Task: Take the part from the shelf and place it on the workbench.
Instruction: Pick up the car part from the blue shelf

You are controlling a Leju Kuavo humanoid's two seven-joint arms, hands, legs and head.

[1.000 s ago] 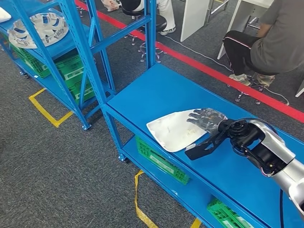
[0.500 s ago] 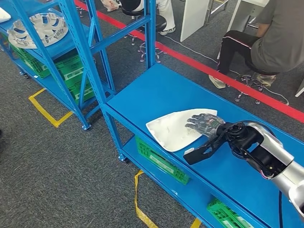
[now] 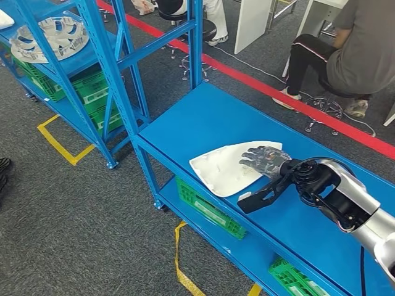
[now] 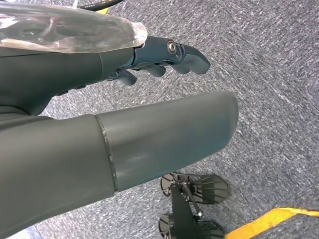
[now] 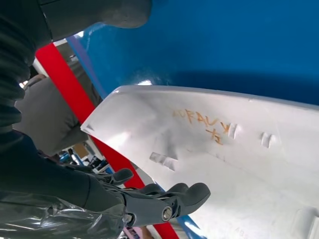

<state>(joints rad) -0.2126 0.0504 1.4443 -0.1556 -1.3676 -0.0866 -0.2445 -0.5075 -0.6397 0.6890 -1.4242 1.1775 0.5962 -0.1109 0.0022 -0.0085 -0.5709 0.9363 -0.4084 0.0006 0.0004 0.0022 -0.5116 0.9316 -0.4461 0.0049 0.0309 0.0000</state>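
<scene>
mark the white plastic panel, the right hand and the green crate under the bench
White curved plastic panel (image 3: 221, 169): head view, middle of its top face.
Right hand (image 3: 261, 160): head view, back of the hand, resting on the panel.
Green plastic crate (image 3: 210, 209): head view, its long front wall.

Bare blue workbench (image 3: 205, 120) beyond white part (image 3: 223, 169)

The part (image 3: 228, 168) looks like smooth white plastic with a faint sheen (orange handwriting shows on it in the right wrist view). The worktop (image 3: 205, 120) is painted blue metal, smooth and satin. The right hand (image 3: 261, 161) wears a clear, crinkled glossy film. The floor (image 3: 70, 228) is rough grey carpet.
</scene>
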